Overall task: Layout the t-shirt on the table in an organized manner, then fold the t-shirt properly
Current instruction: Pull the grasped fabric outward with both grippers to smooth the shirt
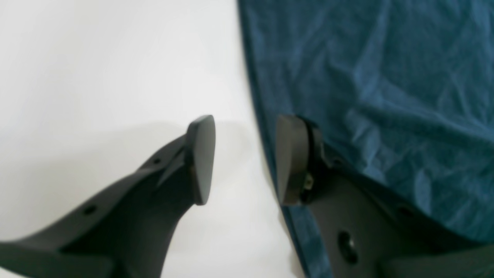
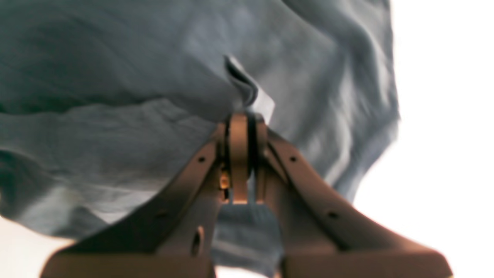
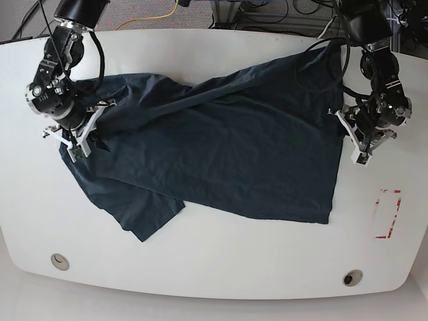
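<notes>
My right fingers (image 2: 241,127) are clamped on a bunched fold of the wrinkled dark navy cotton t-shirt (image 3: 221,147); my left fingers (image 1: 245,158) gape apart, empty, straddling its hem on the glossy white desk (image 3: 214,267). Soft, limp, light: I judge hems and corners the best holds.

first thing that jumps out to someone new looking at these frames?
The dark navy t-shirt sprawled wrinkled across the white table, one sleeve folded over at lower left. The right gripper is clamped on a pinch of fabric at the shirt's left edge in the base view, while the left gripper hangs open straddling the opposite hem.
</notes>
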You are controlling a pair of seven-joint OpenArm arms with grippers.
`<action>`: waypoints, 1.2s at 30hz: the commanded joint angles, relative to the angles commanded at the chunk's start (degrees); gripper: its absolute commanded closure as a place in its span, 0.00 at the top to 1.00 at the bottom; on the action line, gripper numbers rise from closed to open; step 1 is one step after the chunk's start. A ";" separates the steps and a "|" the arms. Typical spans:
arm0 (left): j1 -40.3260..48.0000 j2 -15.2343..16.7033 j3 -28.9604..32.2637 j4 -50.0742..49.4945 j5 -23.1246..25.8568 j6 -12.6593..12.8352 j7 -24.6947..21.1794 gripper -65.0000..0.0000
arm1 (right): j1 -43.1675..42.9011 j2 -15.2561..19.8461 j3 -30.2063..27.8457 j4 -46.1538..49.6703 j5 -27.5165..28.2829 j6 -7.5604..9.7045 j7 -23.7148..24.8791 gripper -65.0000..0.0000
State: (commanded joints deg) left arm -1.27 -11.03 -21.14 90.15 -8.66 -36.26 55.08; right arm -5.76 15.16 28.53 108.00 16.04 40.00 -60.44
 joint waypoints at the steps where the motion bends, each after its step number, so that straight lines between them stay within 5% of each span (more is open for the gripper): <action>1: 0.00 0.00 0.00 0.00 0.00 0.00 0.00 0.37 | -0.53 0.00 0.62 0.18 0.00 0.00 0.00 0.00; 30: 0.00 -0.26 2.46 0.00 0.00 0.00 0.00 0.37 | -2.46 -0.62 1.32 1.49 0.26 0.00 -0.18 0.00; 36: 0.09 -0.35 2.46 0.00 0.00 0.00 0.00 0.37 | -7.21 -0.70 2.99 7.30 0.44 0.00 -3.87 0.00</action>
State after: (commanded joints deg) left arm -1.19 -11.38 -18.68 90.15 -8.66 -36.26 55.08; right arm -12.97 14.46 31.52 115.30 16.48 40.00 -64.31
